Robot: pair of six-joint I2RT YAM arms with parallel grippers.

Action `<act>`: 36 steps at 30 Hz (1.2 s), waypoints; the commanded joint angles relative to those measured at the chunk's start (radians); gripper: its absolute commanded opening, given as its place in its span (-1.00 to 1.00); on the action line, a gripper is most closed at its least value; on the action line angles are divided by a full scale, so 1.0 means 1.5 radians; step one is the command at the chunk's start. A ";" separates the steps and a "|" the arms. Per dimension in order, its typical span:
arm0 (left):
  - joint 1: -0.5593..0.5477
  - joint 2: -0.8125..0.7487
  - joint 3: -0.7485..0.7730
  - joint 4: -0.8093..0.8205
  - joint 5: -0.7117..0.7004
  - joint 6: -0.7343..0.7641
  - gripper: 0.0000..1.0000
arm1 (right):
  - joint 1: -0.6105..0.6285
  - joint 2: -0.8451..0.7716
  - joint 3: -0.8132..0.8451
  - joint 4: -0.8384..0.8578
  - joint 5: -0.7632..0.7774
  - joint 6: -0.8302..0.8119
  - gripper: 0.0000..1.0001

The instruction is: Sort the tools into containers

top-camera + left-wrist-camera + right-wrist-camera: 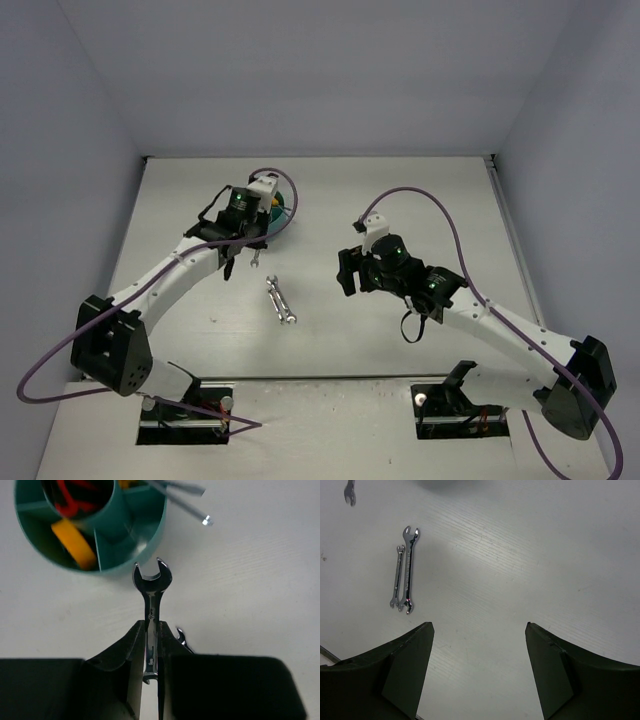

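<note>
My left gripper (152, 625) is shut on a silver wrench (152, 582), whose open head points at the rim of the teal container (150, 545). Inside the container lie a yellow tape measure (75, 542) and a red-handled tool (75, 500), and two metal shafts (185, 500) stick out over its rim. From above, the left gripper (245, 245) hangs just in front of the container (280, 212). Two more wrenches (282, 300) lie side by side mid-table, also showing as wrenches (405, 575) in the right wrist view. My right gripper (477, 625) hovers open to their right, holding nothing.
A small silver wrench end (182, 639) peeks out beside my left gripper's right finger. Pale walls stand around the white table (400, 200) at the back and sides. The right arm (480, 315) reaches in from the near right corner.
</note>
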 commanded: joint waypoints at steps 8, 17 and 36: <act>0.014 0.071 0.152 0.189 0.115 0.319 -1.00 | -0.005 0.005 0.059 -0.007 0.027 -0.008 0.43; 0.049 0.159 0.197 0.261 0.237 0.382 -1.00 | -0.005 0.026 0.093 -0.039 0.047 -0.009 0.43; 0.098 0.206 0.174 0.291 0.326 0.381 -1.00 | -0.005 0.074 0.134 -0.061 0.054 -0.019 0.43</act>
